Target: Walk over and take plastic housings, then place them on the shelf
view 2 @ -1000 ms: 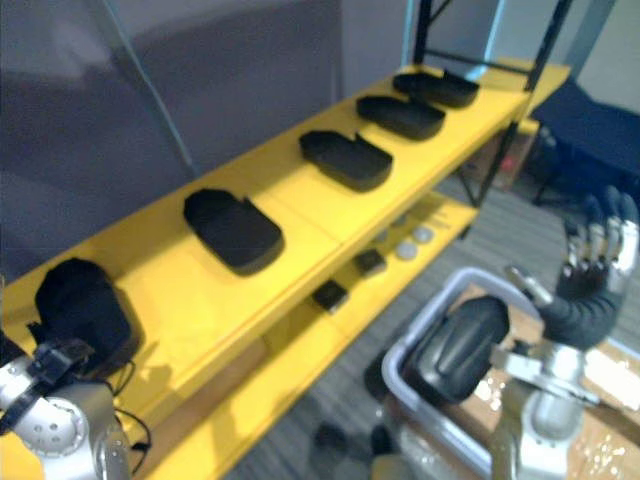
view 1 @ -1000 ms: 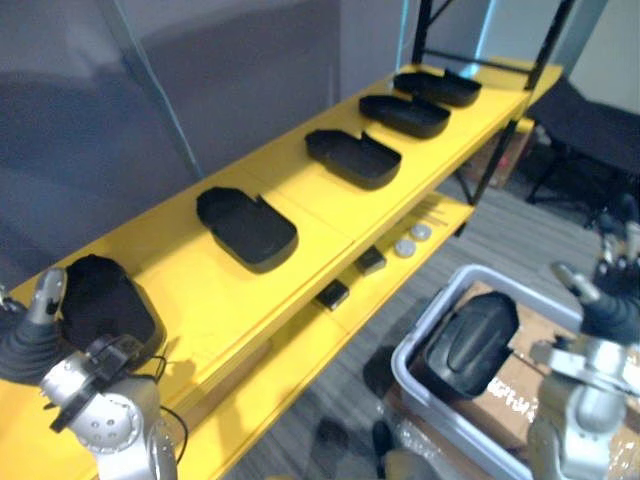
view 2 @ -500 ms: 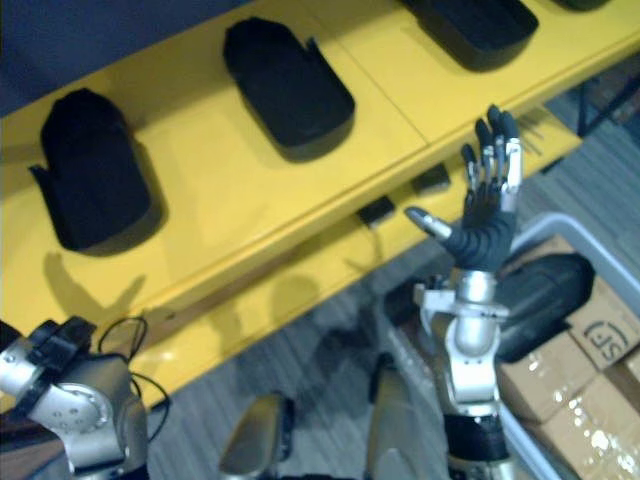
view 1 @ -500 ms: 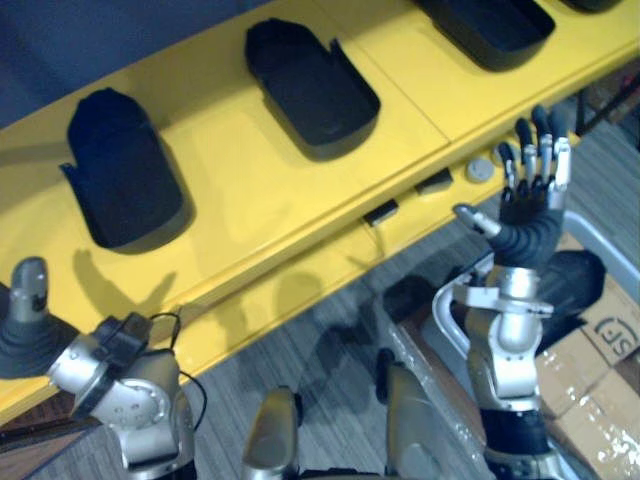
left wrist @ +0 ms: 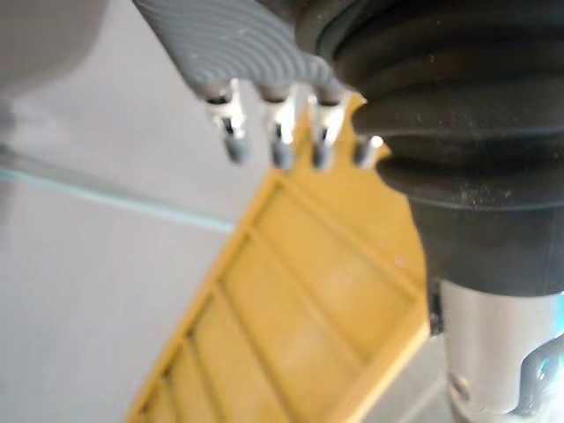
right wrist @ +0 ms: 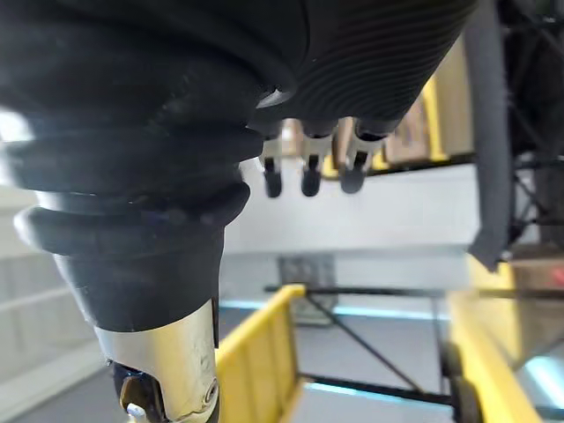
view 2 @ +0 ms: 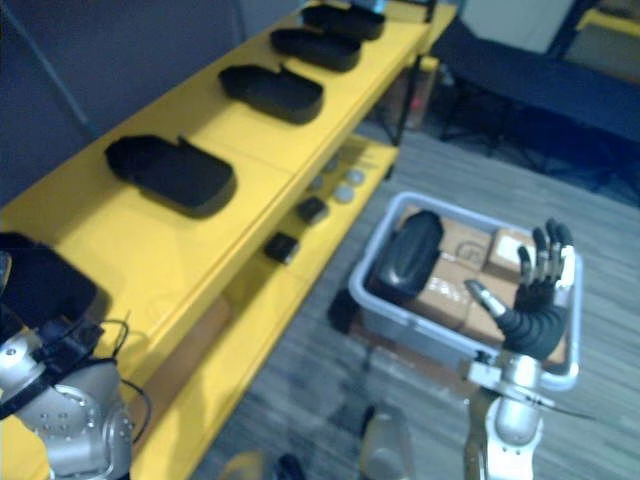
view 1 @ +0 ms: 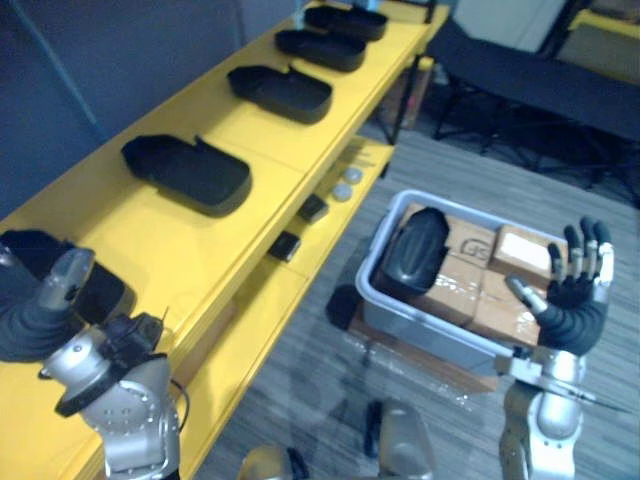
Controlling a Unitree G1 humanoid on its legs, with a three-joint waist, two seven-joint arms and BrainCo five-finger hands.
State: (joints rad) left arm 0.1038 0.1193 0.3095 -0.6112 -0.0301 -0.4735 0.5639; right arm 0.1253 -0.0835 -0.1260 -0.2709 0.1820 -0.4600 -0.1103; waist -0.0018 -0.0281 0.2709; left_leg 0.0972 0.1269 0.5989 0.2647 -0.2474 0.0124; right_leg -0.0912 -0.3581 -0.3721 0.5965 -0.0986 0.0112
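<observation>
Left of my right fingers [view 1: 575, 255], spread open and empty: 1 black plastic housing [view 1: 410, 250], in grey bin [view 1: 420, 330], atop boxes [view 1: 520, 250]. Likely light, rigid, slick; grip across narrow sides. Left hand [view 1: 35, 320]: state unreadable.

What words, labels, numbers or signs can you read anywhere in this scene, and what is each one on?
Cardboard boxes in the grey bin: dark printed marks on their tops, too blurred to read.
Black housings on the yellow shelf: no print or label to be seen.
Black housing in the bin: no print to be seen.
No text in the scene can be quoted.
</observation>
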